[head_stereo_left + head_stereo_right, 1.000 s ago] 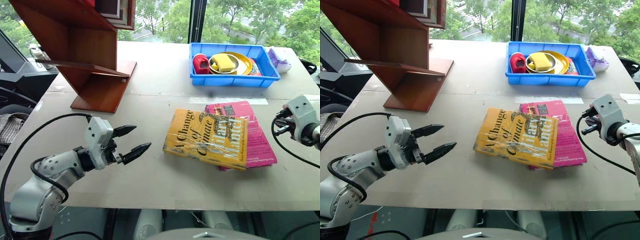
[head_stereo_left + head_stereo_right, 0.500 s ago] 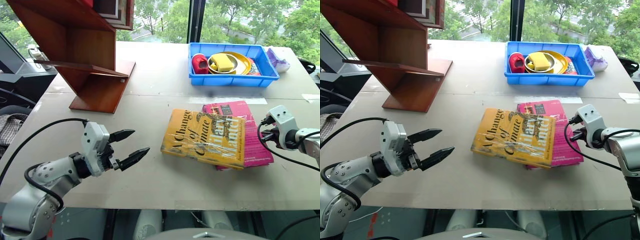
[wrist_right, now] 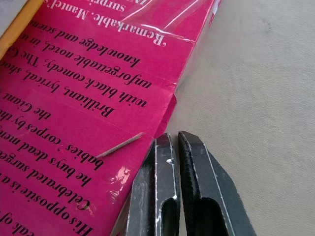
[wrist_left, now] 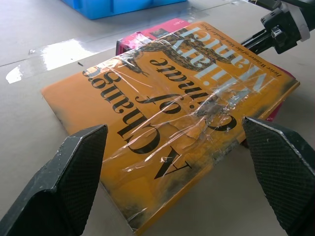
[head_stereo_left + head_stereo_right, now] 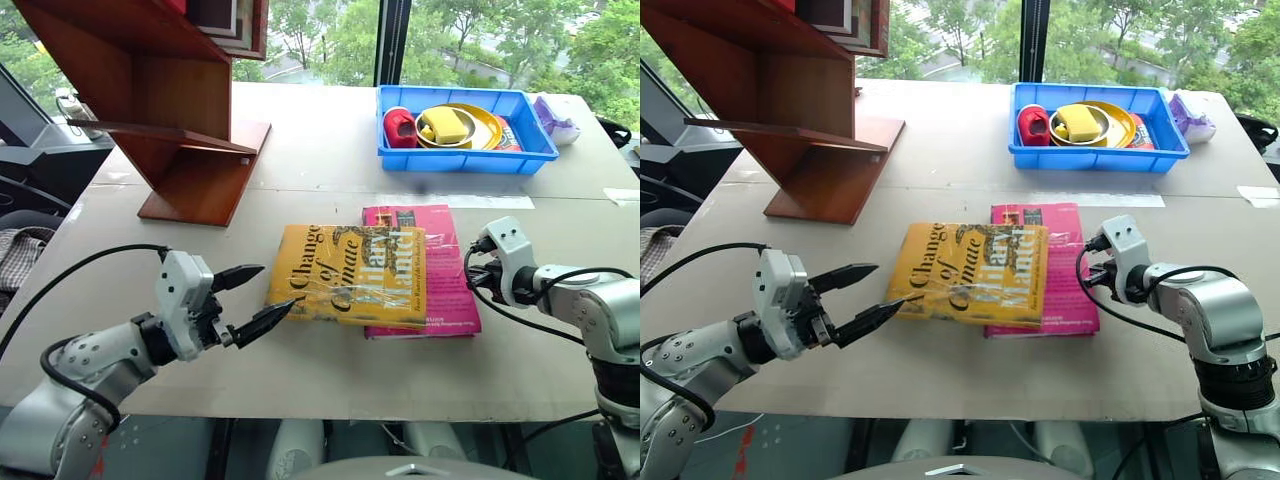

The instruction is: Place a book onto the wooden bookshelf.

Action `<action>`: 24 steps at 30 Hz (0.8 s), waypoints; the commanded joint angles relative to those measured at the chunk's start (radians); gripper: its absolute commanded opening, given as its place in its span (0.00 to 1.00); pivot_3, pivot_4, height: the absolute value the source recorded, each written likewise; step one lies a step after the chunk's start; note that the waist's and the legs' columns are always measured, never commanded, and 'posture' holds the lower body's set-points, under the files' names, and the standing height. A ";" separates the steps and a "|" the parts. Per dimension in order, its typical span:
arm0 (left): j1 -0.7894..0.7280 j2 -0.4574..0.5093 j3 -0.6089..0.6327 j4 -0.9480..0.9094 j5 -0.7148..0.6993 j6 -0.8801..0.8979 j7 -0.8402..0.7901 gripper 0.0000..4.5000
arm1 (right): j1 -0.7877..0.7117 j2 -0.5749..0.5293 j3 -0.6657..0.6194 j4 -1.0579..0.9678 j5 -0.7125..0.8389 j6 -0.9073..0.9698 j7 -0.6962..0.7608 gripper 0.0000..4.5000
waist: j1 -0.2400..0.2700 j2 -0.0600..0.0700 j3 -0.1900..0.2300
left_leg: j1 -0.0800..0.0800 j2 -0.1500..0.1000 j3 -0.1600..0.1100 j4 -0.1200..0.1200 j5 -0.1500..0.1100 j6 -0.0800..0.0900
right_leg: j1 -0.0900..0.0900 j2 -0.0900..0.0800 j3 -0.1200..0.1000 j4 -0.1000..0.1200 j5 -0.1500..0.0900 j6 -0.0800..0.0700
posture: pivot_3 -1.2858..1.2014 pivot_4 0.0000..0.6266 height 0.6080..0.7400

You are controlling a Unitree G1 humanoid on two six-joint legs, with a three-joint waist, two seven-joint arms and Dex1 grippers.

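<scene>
Book (image 5: pixel 348 287) in yellow lies flat near the front edge of the table (image 5: pixel 320 170), about at its middle, on top of a magenta paperback (image 5: pixel 437 285) that shows at its right side. The left gripper (image 5: pixel 252 299) waits just at the book's left edge with jaws wide, probably ready to take the cover between them. At the other side, the right gripper (image 3: pixel 173 147) has its fingers pressed together and touches the edge of the magenta paperback, which looks like pushing, not grasping. Farther back, the wooden bookshelf (image 5: pixel 170 110) stands at the far left corner and a blue tray (image 5: pixel 465 128) at the far right.
</scene>
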 commanded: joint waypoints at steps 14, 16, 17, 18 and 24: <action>0.230 -0.043 0.134 0.013 -0.886 0.282 0.355 1.00 | 0.415 -0.250 -0.230 -0.199 0.069 -0.592 0.409 0.23 | 0.005 0.000 0.000 | -0.001 0.000 -0.001 -0.003 0.000 0.000 | -0.001 -0.003 -0.001 -0.001 -0.002 0.003 | 0.52 0.24 1.00; 0.248 -0.075 0.074 0.023 -0.974 0.269 0.453 1.00 | 0.509 -0.259 -0.369 -0.218 0.158 -0.666 0.550 0.37 | 0.005 0.000 0.000 | 0.000 0.000 -0.001 -0.003 0.000 0.000 | 0.000 -0.003 -0.001 -0.001 -0.003 0.004 | 0.52 0.24 1.00; 0.262 -0.091 0.037 0.026 -1.028 0.260 0.505 1.00 | 0.546 -0.259 -0.440 -0.216 0.203 -0.699 0.610 0.51 | 0.006 0.000 0.000 | 0.002 0.000 -0.001 -0.002 0.000 0.000 | 0.003 -0.002 -0.001 -0.001 -0.003 0.005 | 0.52 0.24 1.00; 0.274 -0.102 0.005 0.030 -1.085 0.253 0.550 1.00 | 0.571 -0.260 -0.498 -0.214 0.250 -0.717 0.658 0.59 | 0.003 0.000 0.000 | 0.003 0.000 -0.001 -0.002 0.000 0.000 | 0.003 -0.002 -0.001 -0.001 -0.004 0.006 | 0.52 0.24 1.00; 0.319 -0.173 -0.163 0.043 -1.228 0.194 0.771 1.00 | 0.572 -0.312 -0.676 -0.186 0.475 -0.753 0.828 0.99 | 0.002 0.000 0.000 | 0.012 0.002 0.002 -0.002 0.000 0.000 | 0.010 -0.003 0.002 -0.001 -0.003 0.005 | 0.52 0.24 1.00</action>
